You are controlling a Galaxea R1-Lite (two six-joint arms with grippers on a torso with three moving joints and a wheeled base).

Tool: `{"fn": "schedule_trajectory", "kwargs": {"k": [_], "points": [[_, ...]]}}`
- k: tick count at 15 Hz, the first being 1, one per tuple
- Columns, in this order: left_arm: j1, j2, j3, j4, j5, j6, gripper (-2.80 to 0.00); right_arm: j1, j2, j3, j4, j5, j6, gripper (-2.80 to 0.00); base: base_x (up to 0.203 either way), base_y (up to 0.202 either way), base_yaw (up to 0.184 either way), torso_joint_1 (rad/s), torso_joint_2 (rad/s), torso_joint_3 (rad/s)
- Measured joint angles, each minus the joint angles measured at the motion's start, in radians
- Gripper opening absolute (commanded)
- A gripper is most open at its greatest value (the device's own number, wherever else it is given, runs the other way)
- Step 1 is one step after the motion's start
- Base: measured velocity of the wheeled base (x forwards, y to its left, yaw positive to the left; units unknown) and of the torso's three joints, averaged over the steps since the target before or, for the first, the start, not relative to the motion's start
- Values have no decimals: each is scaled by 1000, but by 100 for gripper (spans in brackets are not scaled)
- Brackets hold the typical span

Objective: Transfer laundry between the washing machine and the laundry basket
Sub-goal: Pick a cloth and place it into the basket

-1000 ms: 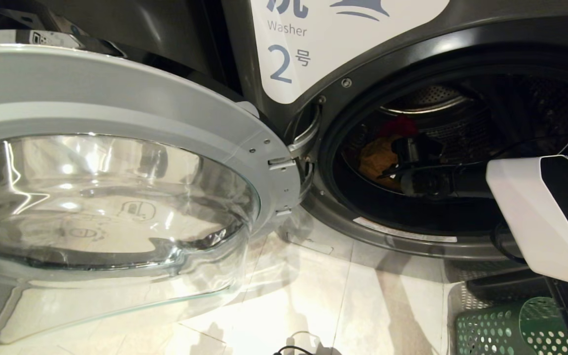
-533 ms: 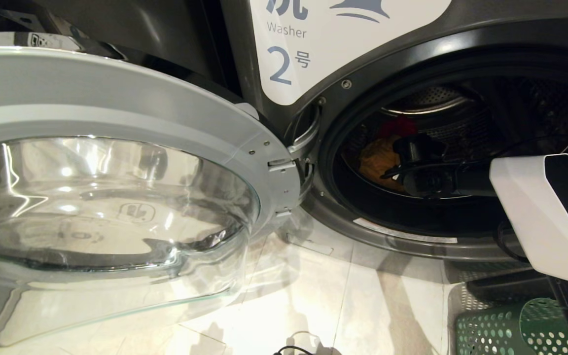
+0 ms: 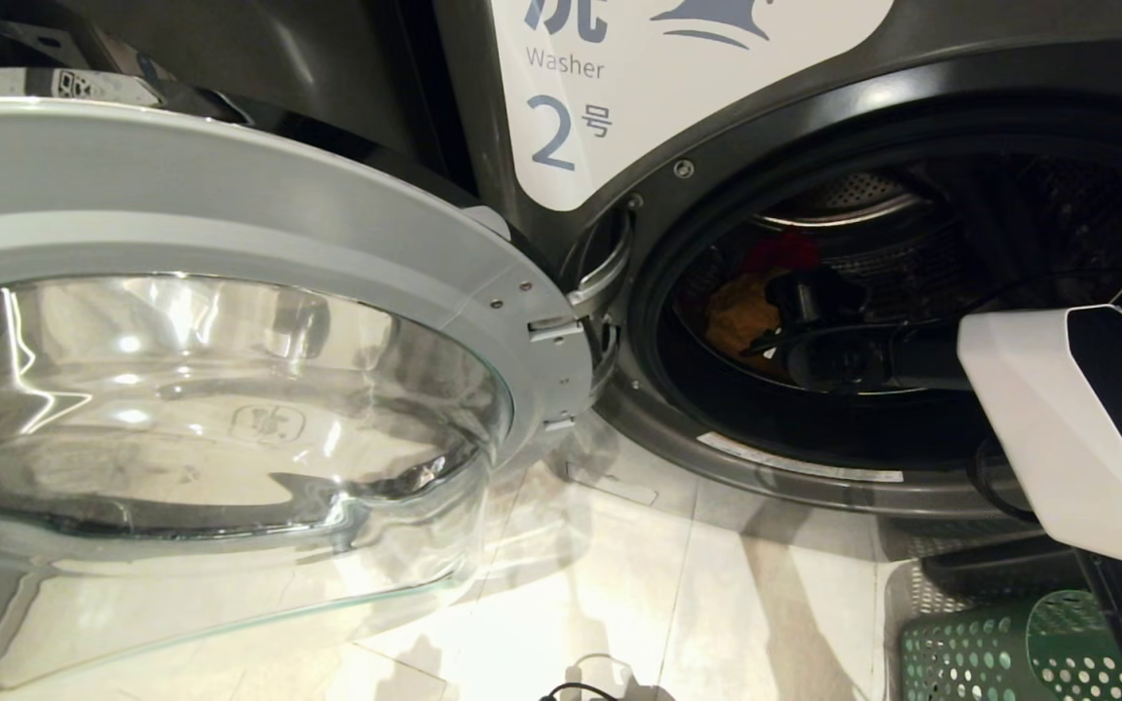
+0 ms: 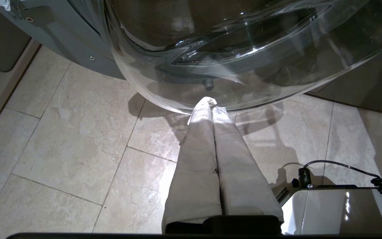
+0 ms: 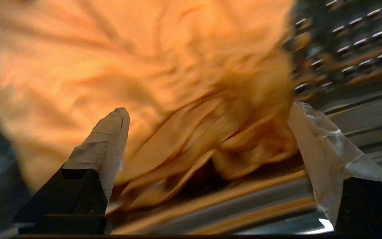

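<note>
We note the washing machine (image 3: 717, 107), labelled "2", with its glass door (image 3: 220, 389) swung fully open to the left. The right arm (image 3: 1058, 428) reaches through the opening into the drum (image 3: 912, 253). The right gripper (image 5: 207, 113) has its taped fingers (image 5: 108, 139) spread wide, one on either side of the yellow-orange garment (image 5: 144, 76), which lies bunched against the perforated drum wall; we cannot tell whether the fingers touch the cloth. In the head view the same garment (image 3: 741, 312) sits at the drum's left, with the magenta-red garment (image 3: 780, 251) just behind it, farther in. The laundry basket (image 3: 990, 652) stands on the tiled floor (image 3: 619, 584) near right, below the machine's opening. The left gripper (image 4: 212, 103) hangs over the floor under the door glass, fingers pressed together, holding nothing.
</note>
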Motion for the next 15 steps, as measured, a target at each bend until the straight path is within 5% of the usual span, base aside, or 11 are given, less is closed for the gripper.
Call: {"fn": "schedule_trajectory", "kwargs": {"k": [7, 15], "points": [[0, 0, 0, 0, 0, 0, -280, 47, -16, 1, -4, 101, 1, 0, 0, 0, 0, 0, 0, 0], [0, 0, 0, 0, 0, 0, -280, 52, -59, 0, -13, 101, -27, 0, 0, 0, 0, 0, 0, 0]]}}
